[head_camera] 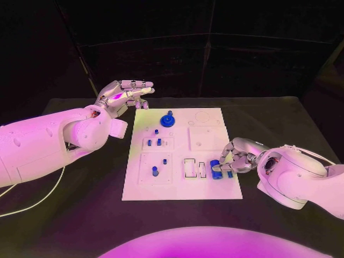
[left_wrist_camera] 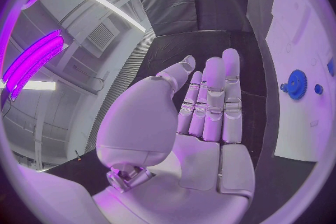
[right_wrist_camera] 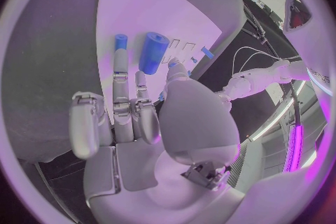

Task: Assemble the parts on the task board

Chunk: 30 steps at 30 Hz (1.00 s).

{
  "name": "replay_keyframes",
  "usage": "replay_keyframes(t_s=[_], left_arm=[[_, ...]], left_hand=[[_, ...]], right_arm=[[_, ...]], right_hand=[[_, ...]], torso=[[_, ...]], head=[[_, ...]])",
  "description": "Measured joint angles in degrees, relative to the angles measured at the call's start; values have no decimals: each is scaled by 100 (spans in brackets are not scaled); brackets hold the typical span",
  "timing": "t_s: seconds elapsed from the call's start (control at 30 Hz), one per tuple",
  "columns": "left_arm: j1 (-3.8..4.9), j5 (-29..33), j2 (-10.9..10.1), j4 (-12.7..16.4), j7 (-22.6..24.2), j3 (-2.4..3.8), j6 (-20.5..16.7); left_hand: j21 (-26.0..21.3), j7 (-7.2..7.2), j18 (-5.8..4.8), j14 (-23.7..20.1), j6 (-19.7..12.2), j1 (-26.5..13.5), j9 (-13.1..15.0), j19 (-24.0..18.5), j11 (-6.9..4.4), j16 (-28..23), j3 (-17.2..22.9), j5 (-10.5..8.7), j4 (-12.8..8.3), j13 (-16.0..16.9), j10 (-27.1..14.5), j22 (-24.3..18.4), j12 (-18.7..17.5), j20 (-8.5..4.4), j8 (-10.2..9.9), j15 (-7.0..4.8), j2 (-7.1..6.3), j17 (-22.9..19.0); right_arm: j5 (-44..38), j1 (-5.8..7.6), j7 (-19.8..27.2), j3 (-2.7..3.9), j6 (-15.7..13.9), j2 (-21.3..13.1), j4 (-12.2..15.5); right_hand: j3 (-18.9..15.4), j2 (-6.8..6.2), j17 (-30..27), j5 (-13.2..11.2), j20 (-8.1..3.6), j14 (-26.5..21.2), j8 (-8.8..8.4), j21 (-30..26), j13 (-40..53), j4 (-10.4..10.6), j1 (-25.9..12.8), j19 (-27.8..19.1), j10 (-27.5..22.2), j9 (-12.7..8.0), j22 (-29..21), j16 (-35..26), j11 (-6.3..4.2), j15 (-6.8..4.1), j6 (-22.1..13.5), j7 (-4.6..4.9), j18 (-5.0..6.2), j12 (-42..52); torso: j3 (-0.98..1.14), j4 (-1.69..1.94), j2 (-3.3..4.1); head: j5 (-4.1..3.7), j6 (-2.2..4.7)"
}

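So the white task board [head_camera: 184, 185] sits mid-surface on the black surface [head_camera: 79, 215]; the right hand [head_camera: 238, 156] is down at the board's right edge, next to a blue cylinder [head_camera: 215, 168] and a smaller blue peg [head_camera: 228, 173]; in the right wrist view its fingers [right_wrist_camera: 120, 75] are stretched toward those two, tips just beside them, but I can't tell if anything is actually pinched. The left hand [head_camera: 126, 95] hovers off the board's far left corner, fingers [left_wrist_camera: 213, 95] straight and pressed together, holding nothing; a blue gear [head_camera: 167, 120] stands near the board's far end; a few small blue parts [head_camera: 155, 171] sit in the left-side slots.
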Motion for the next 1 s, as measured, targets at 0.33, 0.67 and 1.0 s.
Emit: replay_keyframes(t_s=[0.33, 0.67, 1.0], left_arm=[[0, 0, -13, 7, -4, 0, 0], [1, 0, -23, 18, -7, -1, -1], [1, 0, -36, 24, -13, -1, 0]], left_hand=[[0, 0, 0, 0, 0, 0, 0, 0, 21, 0, 0, 0, 0, 0, -21, -5, 0, 0, 0, 0, 0, 0], [0, 0, 0, 0, 0, 0, 0, 0, 21, 0, 0, 0, 0, 0, -21, -4, 0, 0, 0, 0, 0, 1], [0, 0, 0, 0, 0, 0, 0, 0, 21, 0, 0, 0, 0, 0, -21, -4, 0, 0, 0, 0, 0, 1]], right_arm=[[10, -1, -105, 0, 205, 46, -64], [-22, -2, -202, -1, 365, 235, -158], [-36, -3, -264, -1, 493, 364, -270]], right_hand=[[-16, 135, -1, 86, 0, 0, 96, 21, 0, -16, 28, 0, 0, 58, -1, 0, 0, 0, 22, -22, 1, 0], [-43, 217, 2, 86, 0, 0, 135, 21, -1, -8, -54, 0, 0, 100, -1, 0, 0, 0, 73, -72, 1, 25], [-82, 285, 3, 86, 0, 0, 184, 21, -1, -15, -77, -1, 0, 131, -1, 0, 0, 0, 137, -92, 2, 54]], torso=[[-3, 7, 3], [-4, 8, 3], [-4, 10, 0]], head=[[-5, -18], [7, -36], [19, -48]])
